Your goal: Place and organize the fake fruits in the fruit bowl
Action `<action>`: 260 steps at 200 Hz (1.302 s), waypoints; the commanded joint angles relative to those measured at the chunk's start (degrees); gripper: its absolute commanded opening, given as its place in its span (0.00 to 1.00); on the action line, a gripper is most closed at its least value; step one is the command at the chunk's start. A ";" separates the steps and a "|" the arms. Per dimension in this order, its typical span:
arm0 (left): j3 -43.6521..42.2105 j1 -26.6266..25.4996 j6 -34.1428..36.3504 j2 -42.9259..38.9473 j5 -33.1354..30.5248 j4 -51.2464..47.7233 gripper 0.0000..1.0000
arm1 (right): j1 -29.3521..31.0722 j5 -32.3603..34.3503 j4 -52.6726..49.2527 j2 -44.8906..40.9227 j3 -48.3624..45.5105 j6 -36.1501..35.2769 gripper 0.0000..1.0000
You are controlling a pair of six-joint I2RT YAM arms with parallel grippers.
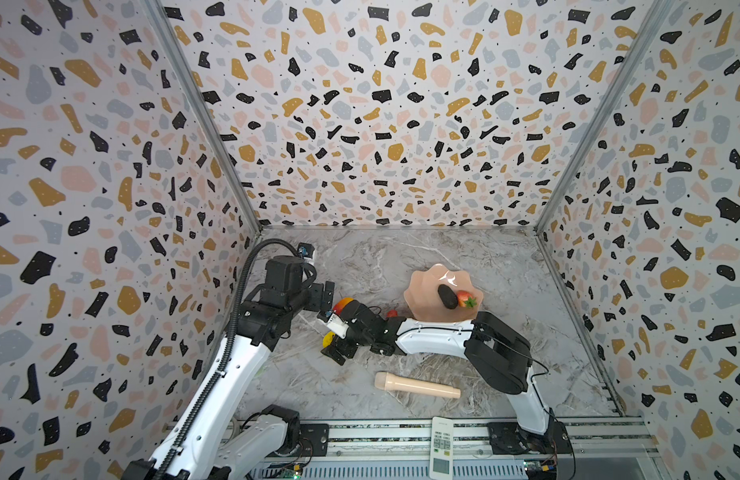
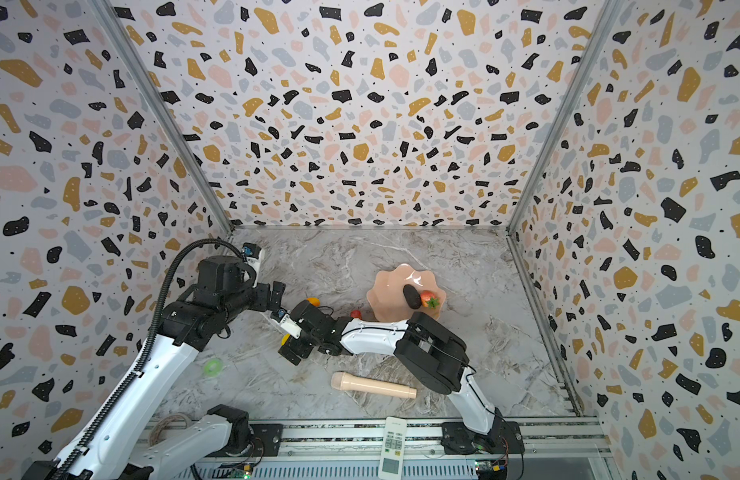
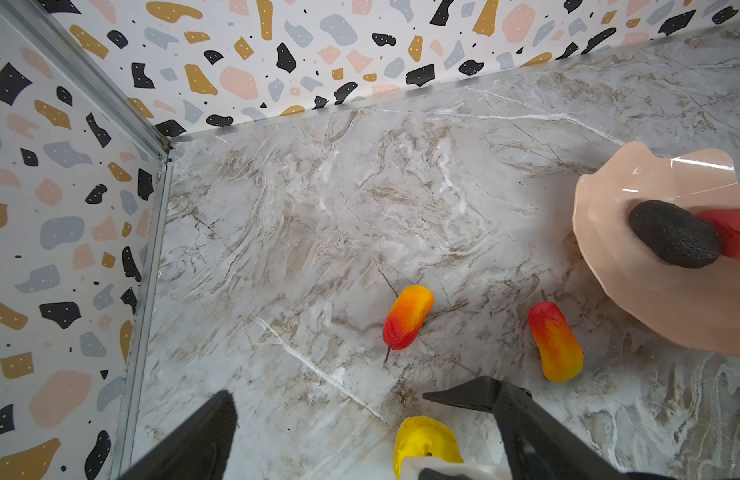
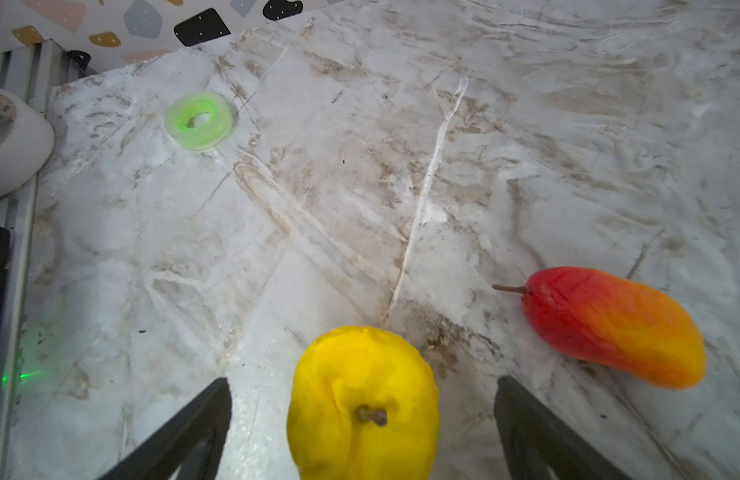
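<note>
Right gripper (image 4: 362, 381): jaws spread wide, straddling lumpy glossy yellow toy fruit (image 4: 360, 436), gap either side. Fruit on marble table (image 4: 360, 166), left of centre.
Left gripper (image 3: 347, 399): spread, empty.
Red-orange-yellow toy mango (image 3: 408, 322) and second mango (image 3: 555, 340) on table.
Shallow peach-pink scalloped bowl (image 1: 426, 286), right of centre toward back edge, holds near-black avocado (image 1: 447, 296) beside red strawberry (image 1: 467, 299).
</note>
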 commanded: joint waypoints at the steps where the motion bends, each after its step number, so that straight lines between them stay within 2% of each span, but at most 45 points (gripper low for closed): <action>1: -0.57 -0.12 -0.13 -0.96 0.39 1.19 1.00 | 0.52 1.33 -0.74 0.05 3.05 1.06 0.95; 53: -0.57 -0.12 0.01 -1.20 0.22 1.19 1.00 | 0.68 4.31 -3.23 1.98 5.02 2.04 0.80; 117: -0.34 -0.12 0.06 -1.14 0.31 1.28 1.00 | 0.65 5.59 -5.02 3.51 5.30 1.97 0.80; 128: -0.26 -0.12 0.03 -1.00 0.37 1.28 1.00 | 0.69 5.76 -4.91 3.40 5.18 2.11 0.71; 152: -0.06 -0.12 0.08 -0.72 0.45 1.30 1.00 | 0.53 5.86 -5.01 3.20 5.29 2.33 0.44; 174: 0.20 -0.12 0.09 -0.43 0.50 1.28 1.00 | 0.38 6.67 -5.68 2.19 5.03 2.18 0.41; 205: 0.19 -0.09 0.13 -0.17 0.57 1.47 1.00 | -0.32 7.24 -6.62 -3.33 1.73 1.67 0.40; 235: 0.21 -0.07 0.13 0.27 0.91 1.89 0.99 | -2.61 4.92 -7.27 -12.35 -4.55 2.03 0.34; 260: 0.15 -0.12 0.06 0.62 1.49 2.38 1.00 | -4.84 6.40 -9.37 -20.41 -9.39 2.20 0.33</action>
